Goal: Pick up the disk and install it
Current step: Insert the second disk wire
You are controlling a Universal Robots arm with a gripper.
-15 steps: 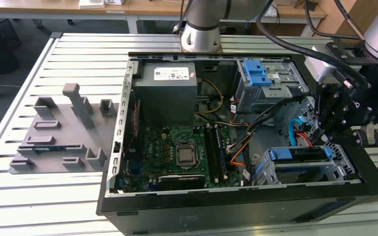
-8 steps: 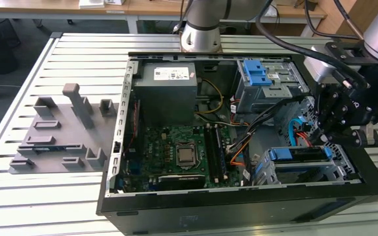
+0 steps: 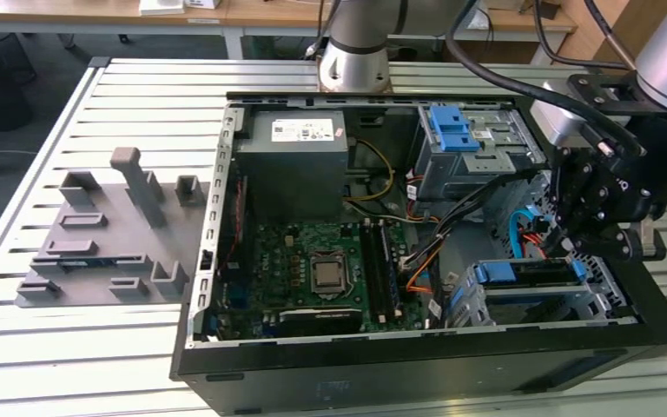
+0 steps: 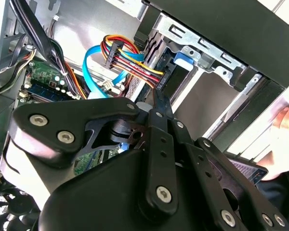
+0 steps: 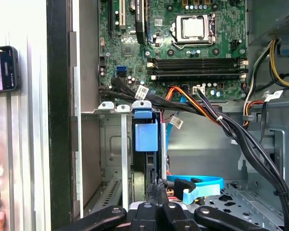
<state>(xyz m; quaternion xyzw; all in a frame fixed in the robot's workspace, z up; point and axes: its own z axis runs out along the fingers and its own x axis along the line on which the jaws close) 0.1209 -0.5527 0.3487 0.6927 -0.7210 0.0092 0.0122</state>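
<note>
Jaws look pinched together, nothing between them that I can see. Gripper point(image 3: 568, 246) hangs just above the disk point(image 3: 527, 274), seated in its bay in the case point(image 3: 426, 365).

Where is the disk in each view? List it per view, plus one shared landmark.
Exterior view: the disk sits in the drive bay on the exterior view's right, below the gripper.
First wrist view: the disk stands edge-on in the bay.
Second wrist view: its blue frame peeks from the bay.
Shared landmark: the light-blue flat cable.
</note>
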